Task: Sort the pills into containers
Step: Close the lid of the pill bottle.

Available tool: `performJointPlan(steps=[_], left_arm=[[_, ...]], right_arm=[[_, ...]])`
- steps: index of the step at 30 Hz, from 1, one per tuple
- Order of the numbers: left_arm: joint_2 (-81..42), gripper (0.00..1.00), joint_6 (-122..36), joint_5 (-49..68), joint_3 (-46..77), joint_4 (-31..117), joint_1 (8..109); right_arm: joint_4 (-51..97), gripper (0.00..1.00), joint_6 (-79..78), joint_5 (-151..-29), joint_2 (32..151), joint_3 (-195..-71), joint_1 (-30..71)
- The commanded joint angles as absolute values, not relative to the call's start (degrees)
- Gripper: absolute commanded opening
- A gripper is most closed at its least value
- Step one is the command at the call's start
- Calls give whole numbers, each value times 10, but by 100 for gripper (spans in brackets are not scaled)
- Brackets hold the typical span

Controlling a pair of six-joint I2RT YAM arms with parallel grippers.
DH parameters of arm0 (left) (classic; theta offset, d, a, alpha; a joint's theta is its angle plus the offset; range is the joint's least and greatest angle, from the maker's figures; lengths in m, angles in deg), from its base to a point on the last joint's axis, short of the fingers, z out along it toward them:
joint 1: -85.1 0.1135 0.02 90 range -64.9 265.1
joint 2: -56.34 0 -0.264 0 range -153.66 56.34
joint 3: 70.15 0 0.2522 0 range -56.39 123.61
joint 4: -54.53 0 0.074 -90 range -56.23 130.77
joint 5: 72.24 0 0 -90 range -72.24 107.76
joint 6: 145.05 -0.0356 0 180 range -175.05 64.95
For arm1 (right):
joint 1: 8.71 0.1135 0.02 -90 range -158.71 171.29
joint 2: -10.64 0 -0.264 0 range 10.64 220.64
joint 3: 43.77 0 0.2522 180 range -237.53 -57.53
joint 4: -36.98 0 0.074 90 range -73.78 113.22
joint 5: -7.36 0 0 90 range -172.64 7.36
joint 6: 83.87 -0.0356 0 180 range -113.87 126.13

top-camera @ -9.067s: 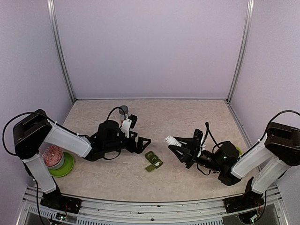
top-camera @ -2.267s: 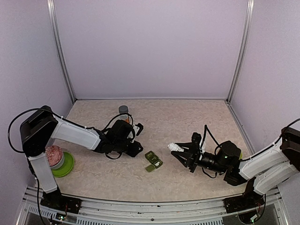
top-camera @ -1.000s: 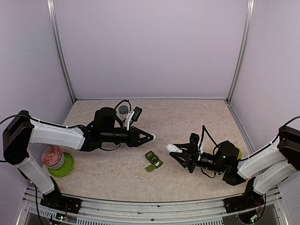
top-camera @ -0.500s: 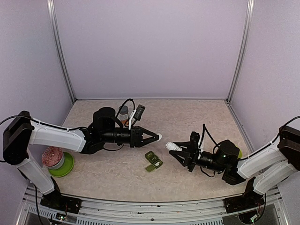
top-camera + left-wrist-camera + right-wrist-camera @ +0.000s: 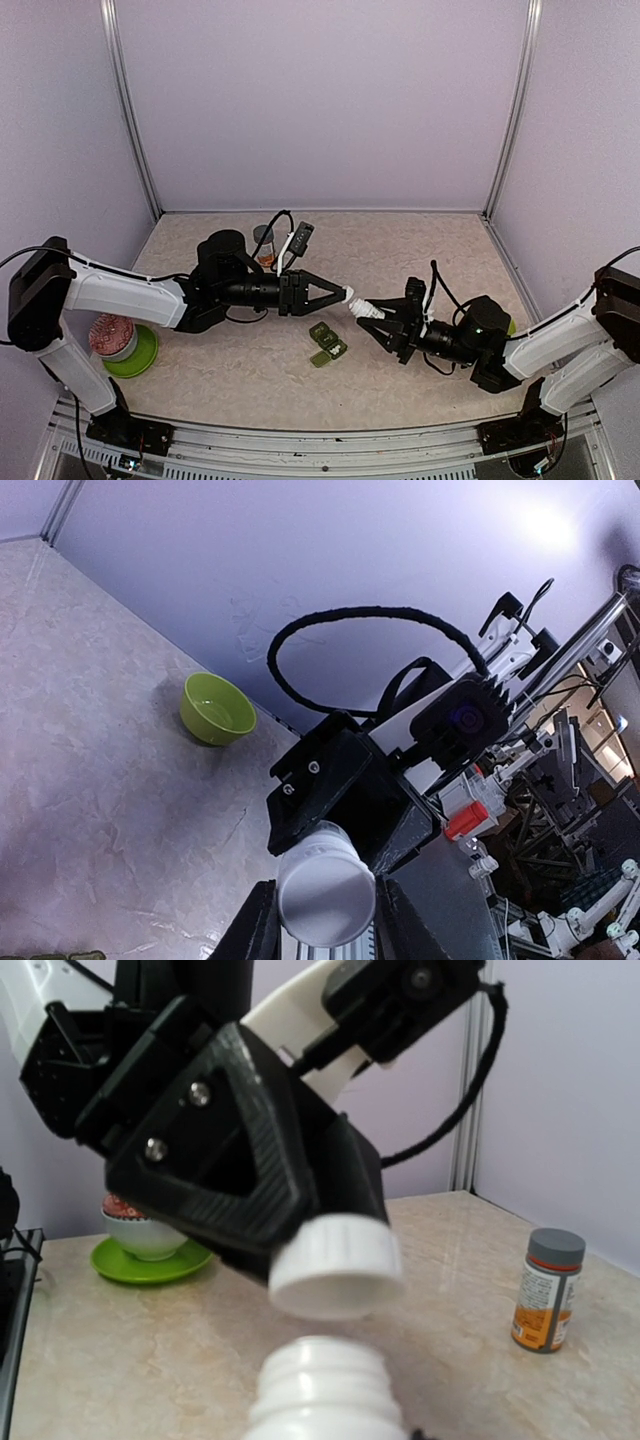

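Near the containers [image 5: 327,345], stretched level and tip-to-tip, left pincer [image 5: 343,295] pinches a white cap [image 5: 325,898], right pincer [image 5: 378,318] seemingly grips a bottle [image 5: 325,1392].

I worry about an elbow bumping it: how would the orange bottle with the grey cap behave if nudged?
The orange bottle stands upright and is taller than wide, so a nudge near its top would probably tip it. Its round body suggests it would then roll across the table. It looks like rigid plastic, so denting seems unlikely.
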State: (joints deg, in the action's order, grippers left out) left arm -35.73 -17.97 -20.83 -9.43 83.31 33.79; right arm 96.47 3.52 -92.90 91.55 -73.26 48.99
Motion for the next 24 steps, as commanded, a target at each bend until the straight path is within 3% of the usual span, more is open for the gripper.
performJointPlan(steps=[1,24], left_arm=[[-371,29,-161,-224,-95,872,332],[-394,29,-143,-236,-96,894,325]], right_arm=[[986,0,40,-933,923,-752,498],[1001,0,50,-938,927,-757,499]])
